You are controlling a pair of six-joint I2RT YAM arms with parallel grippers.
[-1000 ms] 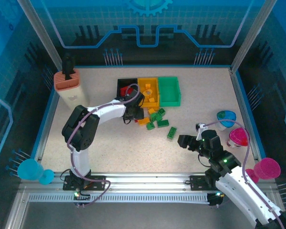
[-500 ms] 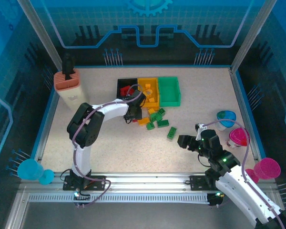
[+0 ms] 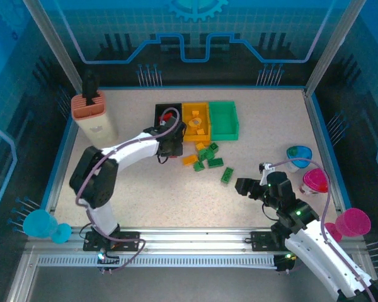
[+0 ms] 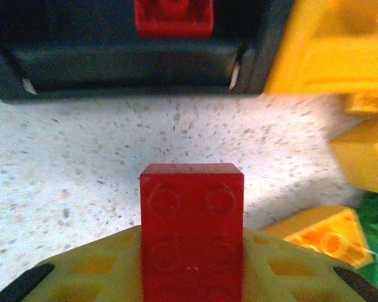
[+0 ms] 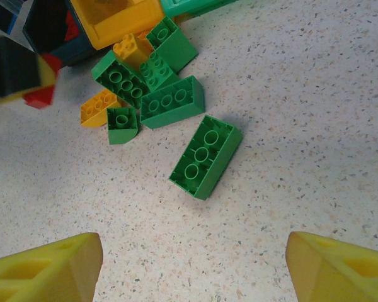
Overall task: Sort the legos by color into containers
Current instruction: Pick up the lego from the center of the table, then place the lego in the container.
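Note:
My left gripper (image 3: 169, 148) hovers just in front of the black bin (image 3: 161, 113), shut on a red brick (image 4: 192, 226) that stands up between its yellow fingers (image 4: 88, 270). Another red brick (image 4: 174, 16) lies inside the black bin (image 4: 113, 66). The yellow bin (image 3: 196, 121) and the green bin (image 3: 223, 120) sit to its right. A pile of green and yellow bricks (image 3: 205, 155) lies in front of the bins. A long green brick (image 5: 206, 156) lies apart from it, ahead of my open right gripper (image 5: 192, 267), which holds nothing.
A salmon-and-cream holder (image 3: 92, 116) stands at the back left. Blue (image 3: 298, 155), pink (image 3: 315, 181) and magenta (image 3: 353, 221) cups stand by the right wall, and a cyan cup (image 3: 38, 223) sits at the left front corner. Bare tabletop (image 3: 170, 195) lies between the arms.
The left gripper has closed on the red brick and shifted slightly left, with its elbow swinging left. The right arm has stayed still.

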